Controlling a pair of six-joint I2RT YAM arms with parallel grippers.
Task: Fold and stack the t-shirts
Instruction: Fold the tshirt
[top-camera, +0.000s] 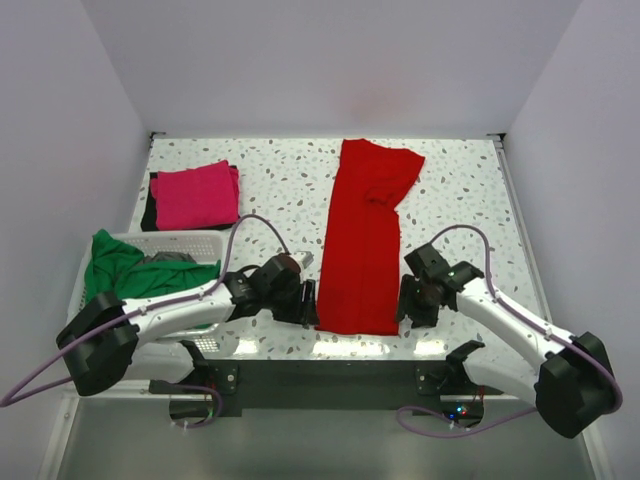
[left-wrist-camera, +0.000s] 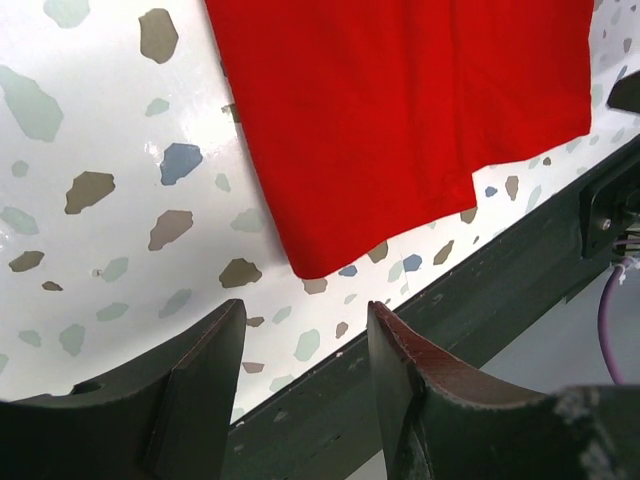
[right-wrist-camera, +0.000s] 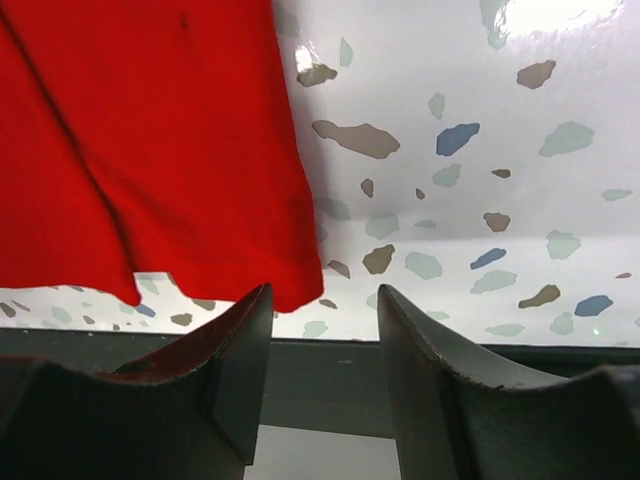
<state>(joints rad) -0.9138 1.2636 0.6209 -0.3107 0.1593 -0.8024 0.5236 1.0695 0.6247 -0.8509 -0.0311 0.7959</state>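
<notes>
Red t-shirt (top-camera: 362, 240) was noted laid as a long strip, left gripper (top-camera: 307, 302) and right gripper (top-camera: 406, 305) spread beside its near corners; pinching those corners for a crosswise fold was judged next.
</notes>
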